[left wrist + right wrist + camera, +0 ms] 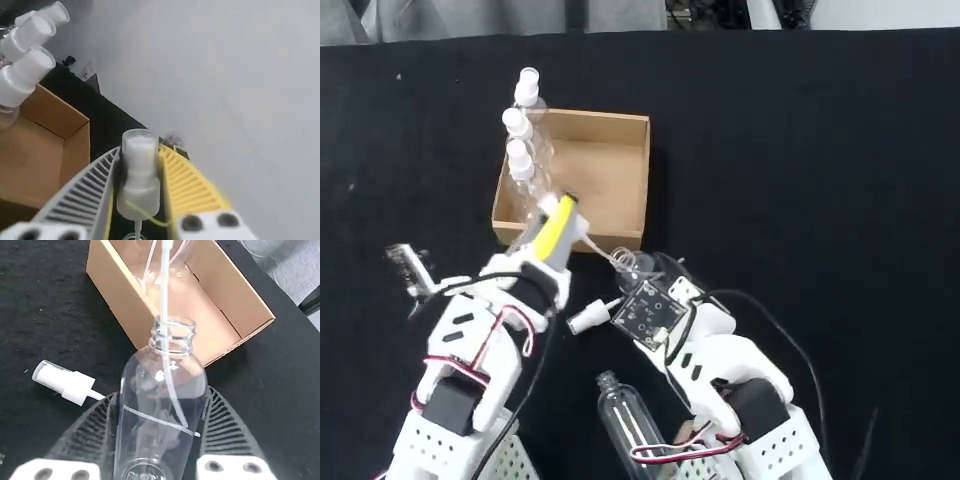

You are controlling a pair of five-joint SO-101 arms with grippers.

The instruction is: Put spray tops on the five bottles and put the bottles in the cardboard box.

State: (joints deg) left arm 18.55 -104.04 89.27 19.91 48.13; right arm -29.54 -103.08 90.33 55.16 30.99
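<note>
Clear plastic shows nearest: a spare uncapped bottle point(625, 415) is lying on its side on the black table point(800, 150) between the two arm bases. Just beyond it a loose spray top point(588, 318) is resting on the cloth, beside the right arm's wrist.

The right arm is stretching forward and inward, low over the table. The right gripper point(162, 392) is clamping its dark jaws around the body of a held bottle point(150, 390), whose open neck is tilting toward the cardboard box point(615, 238).

The left arm is angling up from the lower left. The left gripper point(560, 212) is hanging over the box's near wall, its grey and yellow jaws pinching a white spray top point(137, 175) by the collar. That top's thin dip tube point(164, 300) is running down through the held bottle's neck, while the top itself is sitting apart from the neck, above it.

Farther off, three capped bottles point(517, 122) are standing in a row along the box's left wall.
</note>
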